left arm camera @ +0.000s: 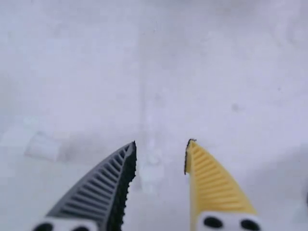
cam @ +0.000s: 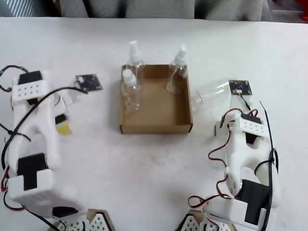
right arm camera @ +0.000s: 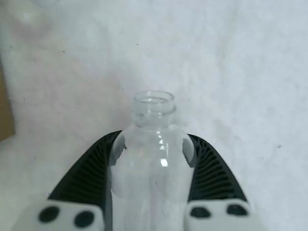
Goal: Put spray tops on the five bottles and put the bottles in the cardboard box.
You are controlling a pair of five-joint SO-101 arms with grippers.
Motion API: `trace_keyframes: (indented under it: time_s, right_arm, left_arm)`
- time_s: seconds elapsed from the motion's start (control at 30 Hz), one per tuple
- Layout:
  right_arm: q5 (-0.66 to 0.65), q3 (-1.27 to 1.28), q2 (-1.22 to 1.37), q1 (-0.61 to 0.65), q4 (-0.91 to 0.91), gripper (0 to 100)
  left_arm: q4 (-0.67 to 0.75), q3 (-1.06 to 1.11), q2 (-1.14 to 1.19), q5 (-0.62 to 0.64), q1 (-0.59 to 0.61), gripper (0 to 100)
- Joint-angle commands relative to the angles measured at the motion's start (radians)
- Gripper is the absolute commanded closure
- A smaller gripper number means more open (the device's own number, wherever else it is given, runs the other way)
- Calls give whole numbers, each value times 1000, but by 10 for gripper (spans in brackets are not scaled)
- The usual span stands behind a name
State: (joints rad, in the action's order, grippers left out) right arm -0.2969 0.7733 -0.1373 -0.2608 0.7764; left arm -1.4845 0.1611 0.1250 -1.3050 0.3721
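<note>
Right of the cardboard box, mid-frame in the high view: one clear bottle on its side, neck toward the box wall, lying loose, and another, nearer the robot, clamped at the shoulder by the right end effector. Bare open neck, unlike the three capped bottles with spray tops at the box, two plainly inside and the third at the upper left corner.

Capping first, then boxing. Grip firmly but not hard, since thin clear plastic probably flexes and slips. Raise the neck and hold it steady for the other arm. Seat the top square on the threads and twist without dragging the bottle out of the grip.

At the left of the frame: left end effector, fingers apart, holding nothing, low over bare surface.

Underneath everything: white counter, matte and faintly mottled. Along the top edge: grey shapes beyond the counter, too cropped to name.
</note>
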Motion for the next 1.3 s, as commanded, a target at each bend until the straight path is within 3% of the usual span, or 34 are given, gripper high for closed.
trace_keyframes:
  time_s: [0.0, 0.17, 0.33, 0.53, 0.73, 0.9, 1.07, 1.27]
  right_arm:
    - [-17, -3, -2, -8, -15, 983]
    - [-20, -2, -2, -8, -15, 983]
    - [-20, -2, -2, -8, -13, 983]
    - [-20, 0, -2, -7, -12, 983]
    - [-21, 0, -2, -7, -10, 983]
    - [-21, 0, -2, -7, -10, 983]
    - [-21, 2, -2, -7, -10, 983]
    - [-21, 2, -2, -7, -8, 983]
  left_arm:
    - [-74, -18, -128, 109, 51, 839]
    - [-26, 187, -289, 284, 77, 979]
    - [236, 526, -456, 580, 131, 980]
    - [624, 885, -654, 1028, 188, 980]
    - [743, 1097, -926, 1404, 194, 980]
    - [634, 1175, -1142, 1478, 193, 954]
    - [577, 1160, -1198, 1525, 191, 801]
    - [577, 1063, -1030, 1562, 194, 871]
